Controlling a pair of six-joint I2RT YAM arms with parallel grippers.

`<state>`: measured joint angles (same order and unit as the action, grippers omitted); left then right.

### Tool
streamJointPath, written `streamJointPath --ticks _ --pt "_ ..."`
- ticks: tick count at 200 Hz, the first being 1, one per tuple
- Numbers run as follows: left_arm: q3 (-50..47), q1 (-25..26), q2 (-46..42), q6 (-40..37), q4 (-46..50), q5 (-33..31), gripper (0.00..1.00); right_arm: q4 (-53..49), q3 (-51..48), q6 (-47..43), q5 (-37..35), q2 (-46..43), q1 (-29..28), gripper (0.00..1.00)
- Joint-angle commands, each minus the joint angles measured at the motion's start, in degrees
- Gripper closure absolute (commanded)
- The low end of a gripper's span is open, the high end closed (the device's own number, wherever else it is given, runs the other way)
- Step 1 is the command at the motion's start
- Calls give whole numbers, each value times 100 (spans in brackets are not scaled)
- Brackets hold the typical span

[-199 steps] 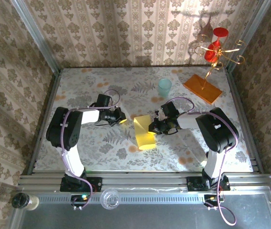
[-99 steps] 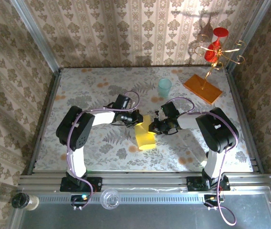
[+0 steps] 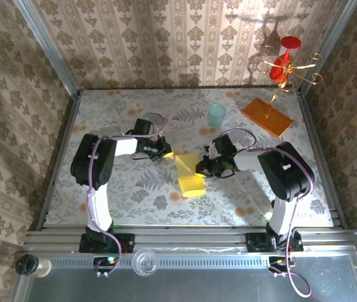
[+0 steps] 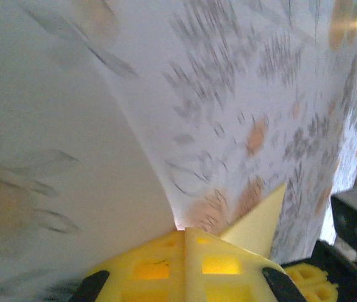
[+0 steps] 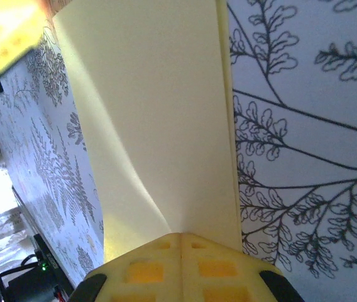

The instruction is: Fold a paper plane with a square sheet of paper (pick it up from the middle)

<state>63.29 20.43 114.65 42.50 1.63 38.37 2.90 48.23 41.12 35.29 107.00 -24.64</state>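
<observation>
The square sheet of paper is yellow and lies mid-table as a folded oblong, not a pointed plane. My right gripper is shut on the sheet's right edge. In the right wrist view the sheet stretches away from the pinched fingertips and bulges up a little along a soft ridge. My left gripper is shut just left of the sheet's far left corner. In the left wrist view its fingertips are pressed together with nothing between them, and the sheet's corner pokes up to their right.
A pale teal cup stands behind the sheet. An orange slab with a gold stand holding red glasses sits at the back right. Metal frame rails and patterned walls bound the floral tabletop.
The left gripper swung right to the sheet's far left corner, then drew back a little to the left. The right gripper and the sheet have stayed put.
</observation>
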Motion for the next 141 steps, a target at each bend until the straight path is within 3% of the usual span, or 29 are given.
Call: streamJointPath --ticks 1,42,75,141 --pt "168 -258 20 -313 357 -385 100 -1012 -551 123 -1858 901 108 94" --pt "202 -60 -685 -99 358 -392 100 -562 -543 720 -1825 782 104 94" --pt "74 463 -941 245 265 -401 100 -259 -380 1173 -1876 579 102 94" --pt "-678 1473 -999 1247 -509 -249 100 -292 -252 1134 -1881 681 123 94"
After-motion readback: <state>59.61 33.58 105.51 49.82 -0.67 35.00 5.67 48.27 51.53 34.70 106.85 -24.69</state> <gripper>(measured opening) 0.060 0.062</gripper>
